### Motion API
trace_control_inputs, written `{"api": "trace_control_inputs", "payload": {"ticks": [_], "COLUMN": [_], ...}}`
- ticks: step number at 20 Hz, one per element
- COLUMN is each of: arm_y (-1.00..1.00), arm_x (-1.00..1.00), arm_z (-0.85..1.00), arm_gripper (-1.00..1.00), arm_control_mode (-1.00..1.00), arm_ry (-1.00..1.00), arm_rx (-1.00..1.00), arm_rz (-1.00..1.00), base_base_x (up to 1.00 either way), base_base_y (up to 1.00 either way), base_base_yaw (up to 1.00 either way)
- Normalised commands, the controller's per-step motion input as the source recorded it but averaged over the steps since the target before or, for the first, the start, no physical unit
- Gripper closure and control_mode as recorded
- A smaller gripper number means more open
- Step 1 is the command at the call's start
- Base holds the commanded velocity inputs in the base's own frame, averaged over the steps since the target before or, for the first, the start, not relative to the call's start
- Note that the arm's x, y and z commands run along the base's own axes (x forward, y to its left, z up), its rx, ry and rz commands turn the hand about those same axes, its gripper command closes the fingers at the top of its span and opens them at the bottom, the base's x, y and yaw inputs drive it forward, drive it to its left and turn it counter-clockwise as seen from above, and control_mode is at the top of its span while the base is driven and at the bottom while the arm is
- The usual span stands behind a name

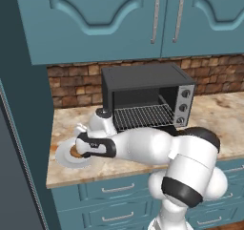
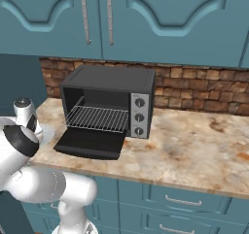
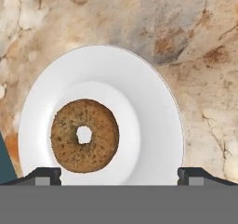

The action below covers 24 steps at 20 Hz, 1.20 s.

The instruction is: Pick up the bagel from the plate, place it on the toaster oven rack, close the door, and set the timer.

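Jaws stand wide and hold nothing; we see the two tips of our gripper point(image 3: 119, 174) spread at the bottom of the hand view, looking straight down on the bagel point(image 3: 84, 135). It lies flat on the plate point(image 3: 153, 102), left of the plate's centre and left of the midline between our tips. The plate sits on the bench point(image 1: 217, 114) just left of the oven point(image 2: 109, 107), whose door point(image 2: 90, 143) hangs open with the rack point(image 2: 97, 118) bare. We judge we are at the first step, the pick. Next we must shift over the bagel, descend, and close on it.
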Motion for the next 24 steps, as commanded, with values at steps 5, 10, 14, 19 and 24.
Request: {"api": "trace_control_inputs", "payload": {"ticks": [5,10,14,19,24], "arm_y": [0.19,0.12,0.08,0.12,0.17], "arm_x": [0.24,0.19,0.13,0.18,0.21], "arm_z": [-0.20,-0.18,-0.22,-0.15,-0.11], "arm_gripper": [-1.00,-1.00,-1.00,-1.00,-1.00], "arm_control_mode": [-1.00,-1.00,-1.00,-1.00,-1.00], "arm_ry": [0.00,0.00,0.00,0.00,0.00], "arm_rx": [0.00,0.00,0.00,0.00,0.00], "arm_rz": [0.00,0.00,0.00,0.00,0.00], "base_base_x": [0.00,0.00,0.00,0.00,0.00], "base_base_y": [0.00,0.00,0.00,0.00,0.00], "base_base_yaw": [0.00,0.00,0.00,0.00,0.00]}}
